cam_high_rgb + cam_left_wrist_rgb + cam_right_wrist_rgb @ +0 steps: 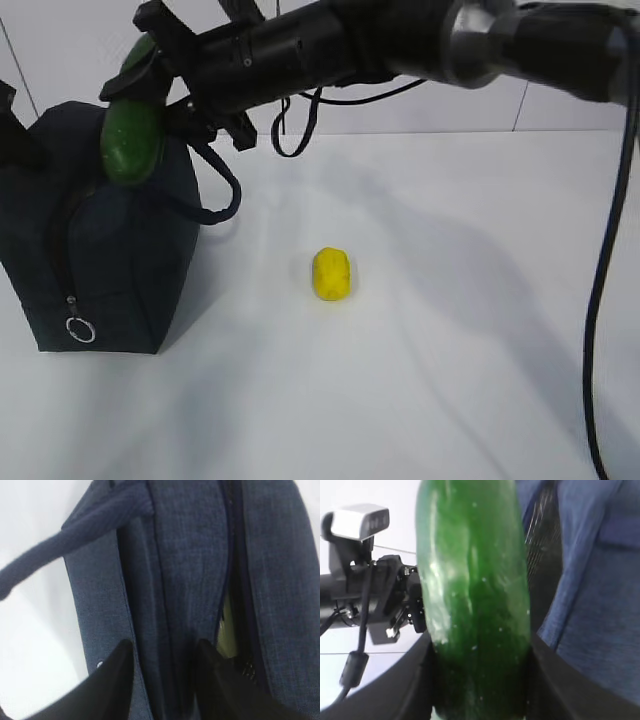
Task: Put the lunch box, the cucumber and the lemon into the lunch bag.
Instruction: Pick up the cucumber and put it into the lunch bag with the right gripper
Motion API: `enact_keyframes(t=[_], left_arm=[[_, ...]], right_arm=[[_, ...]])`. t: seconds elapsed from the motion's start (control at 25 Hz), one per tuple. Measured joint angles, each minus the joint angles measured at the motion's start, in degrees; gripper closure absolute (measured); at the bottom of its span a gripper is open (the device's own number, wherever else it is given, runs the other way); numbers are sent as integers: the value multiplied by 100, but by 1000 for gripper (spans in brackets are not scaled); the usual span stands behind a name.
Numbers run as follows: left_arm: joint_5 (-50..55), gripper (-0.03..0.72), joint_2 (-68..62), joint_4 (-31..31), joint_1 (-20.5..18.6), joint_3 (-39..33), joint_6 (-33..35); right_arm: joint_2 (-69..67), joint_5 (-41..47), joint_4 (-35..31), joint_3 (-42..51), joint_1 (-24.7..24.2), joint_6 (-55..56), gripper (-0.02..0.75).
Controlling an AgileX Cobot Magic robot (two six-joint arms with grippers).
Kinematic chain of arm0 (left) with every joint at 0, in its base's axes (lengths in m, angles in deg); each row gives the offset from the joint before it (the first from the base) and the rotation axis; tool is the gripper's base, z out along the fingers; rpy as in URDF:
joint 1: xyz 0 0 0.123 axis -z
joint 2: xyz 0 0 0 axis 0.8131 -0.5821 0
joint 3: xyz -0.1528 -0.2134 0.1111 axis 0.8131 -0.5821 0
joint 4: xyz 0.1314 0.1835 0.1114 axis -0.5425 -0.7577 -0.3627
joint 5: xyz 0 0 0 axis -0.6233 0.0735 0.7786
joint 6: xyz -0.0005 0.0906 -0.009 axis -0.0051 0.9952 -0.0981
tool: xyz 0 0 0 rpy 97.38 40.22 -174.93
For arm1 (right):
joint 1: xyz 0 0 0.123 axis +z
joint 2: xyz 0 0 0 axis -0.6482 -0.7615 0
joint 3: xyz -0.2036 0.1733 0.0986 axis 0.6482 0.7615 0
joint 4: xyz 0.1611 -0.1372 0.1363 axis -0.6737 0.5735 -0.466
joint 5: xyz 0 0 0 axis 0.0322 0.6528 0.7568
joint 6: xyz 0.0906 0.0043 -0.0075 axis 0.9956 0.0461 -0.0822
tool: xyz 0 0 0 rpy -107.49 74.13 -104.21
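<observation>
Lunch bag (100, 250) stands at left edge on the counter (450, 350). Right hand (140, 95), upper left, pinches the cucumber (132, 135) above the bag's top. Left hand (162, 680) straddles bag fabric, grip unclear. Lemon (331, 273) lies mid-frame, well apart.

Left hand (162, 672) fingers straddling lunch bag (195, 565) fabric fold.

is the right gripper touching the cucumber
Touching. In the right wrist view the cucumber sits clamped between the right gripper's two dark fingers, pressed against both its sides, with no gap showing.
</observation>
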Motion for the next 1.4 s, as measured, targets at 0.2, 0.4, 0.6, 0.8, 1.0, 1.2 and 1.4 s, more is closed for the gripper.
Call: enact_keyframes(t=[0.2, 0.4, 0.6, 0.8, 1.0, 1.2, 1.4], left_arm=[[90, 673, 0, 46, 0, 31, 7], [306, 694, 0, 596, 0, 31, 225], [560, 696, 0, 1100, 0, 31, 448], [668, 696, -22, 1245, 0, 31, 560], [695, 697, -22, 1293, 0, 31, 584], [715, 697, -22, 1419, 0, 31, 667], [765, 697, -22, 1655, 0, 44, 803]], right_arm=[[-254, -51, -1077, 0, 121, -633, 399], [-466, -172, -1377, 0, 277, -829, 399], [-701, -283, -1504, 0, 313, -912, 399], [-777, -503, -1516, 0, 313, -921, 399], [-777, -830, -1206, 0, 303, -948, 398], [-780, -1003, -696, 0, 303, -952, 398], [-780, -1028, -495, 0, 303, -952, 397]])
